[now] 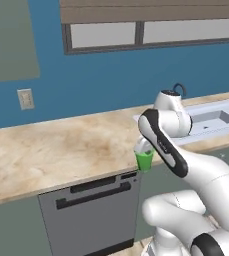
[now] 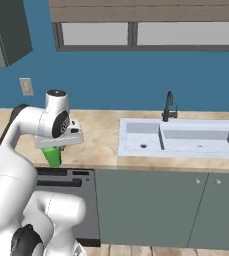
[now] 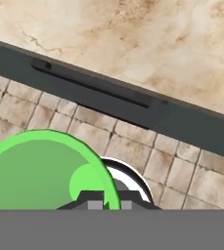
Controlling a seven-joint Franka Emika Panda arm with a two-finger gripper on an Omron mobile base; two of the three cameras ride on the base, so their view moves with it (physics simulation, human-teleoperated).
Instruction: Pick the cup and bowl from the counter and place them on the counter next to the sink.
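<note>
Gripper (image 1: 145, 150) had the cup (image 1: 145, 161) clamped at the rim, fingers closed on it, cup hanging upright below the hand. In the hand view the green rim (image 3: 45, 171) curved big across the lower left, w/ one finger (image 3: 95, 199) pressed at its edge; tiled floor (image 3: 172, 166) showed past it, so the cup was out over the front edge, not over the worktop.

Left base view put the cup right at the counter (image 1: 61, 150) lip, in front of the top corner of the dark dishwasher (image 1: 91, 210), clear of the surface. Right base view agreed: cup (image 2: 53, 156) under the hand (image 2: 56, 142), level w/ the counter front edge, above the dishwasher panel (image 2: 71, 180).

Further out, a broad beige stretch ran to the arm's left, bare as far as the wall outlet (image 1: 25, 98). Towards the sink (image 2: 178, 137) there was a strip of counter between the cup and the basin's near rim, open. Faucet (image 2: 169, 106) stood at the back edge of the basin, well apart from the hand. Window (image 2: 136, 32) above the blue wall. Couldn't see the bowl anywhere.
</note>
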